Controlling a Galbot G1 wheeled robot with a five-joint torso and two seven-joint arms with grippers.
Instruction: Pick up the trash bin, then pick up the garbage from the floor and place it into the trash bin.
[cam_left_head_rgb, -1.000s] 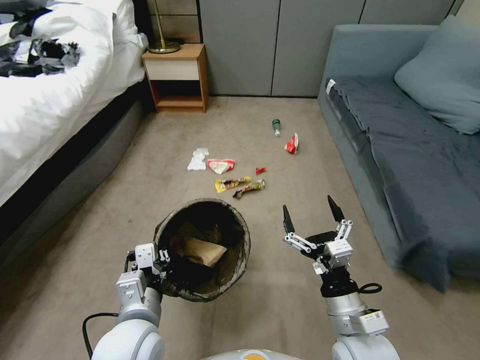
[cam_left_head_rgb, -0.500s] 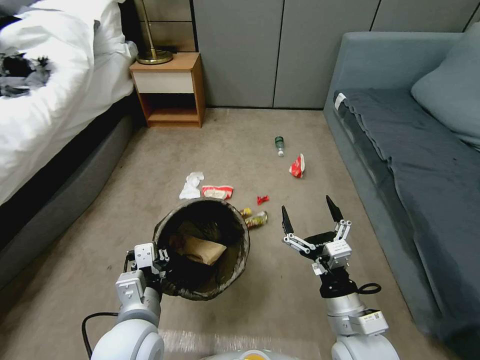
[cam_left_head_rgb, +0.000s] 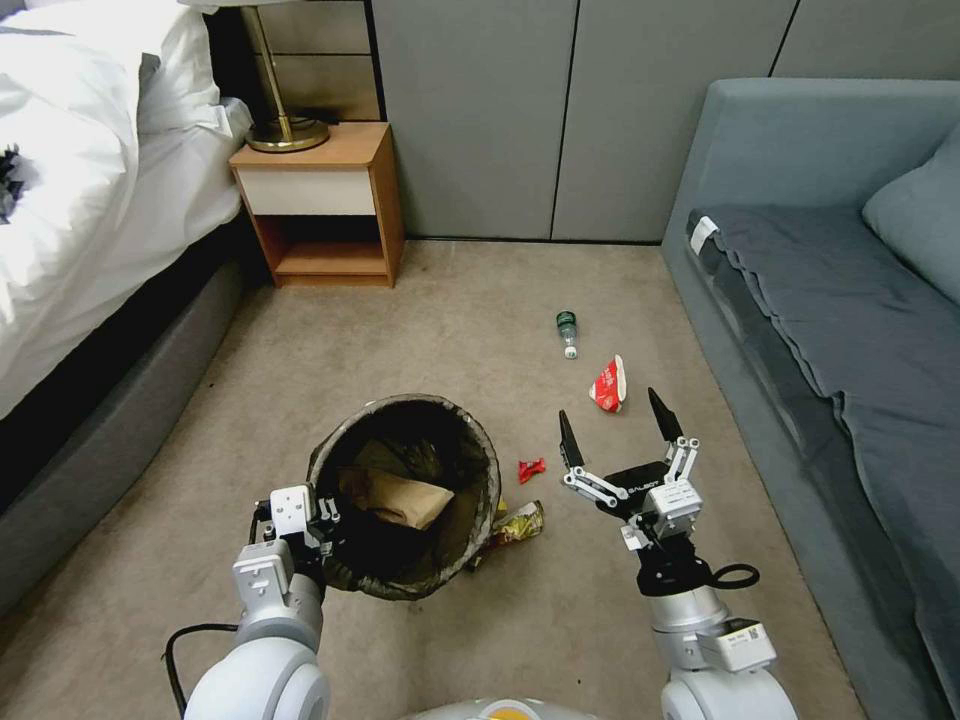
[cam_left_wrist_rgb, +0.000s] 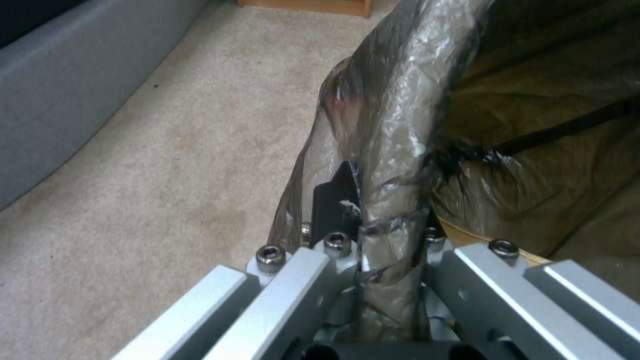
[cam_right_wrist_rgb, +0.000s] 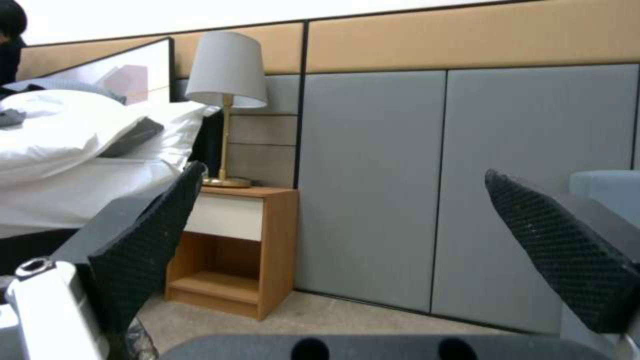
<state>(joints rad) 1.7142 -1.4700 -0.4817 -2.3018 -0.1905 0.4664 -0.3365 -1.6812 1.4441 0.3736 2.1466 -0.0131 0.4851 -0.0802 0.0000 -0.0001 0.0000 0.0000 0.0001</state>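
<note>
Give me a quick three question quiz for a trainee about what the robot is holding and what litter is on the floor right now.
1. True or false: the left end effector is shut on the rim of the round plastic trash bin with the dark bag liner.
2. Which lies nearest the open right end effector? A) green-capped small bottle B) red and white crumpled wrapper C) wooden nightstand
3. Fill in: inside the bin lies a crumpled brown paper ____.

Key: 1 true; 2 B; 3 bag.
</note>
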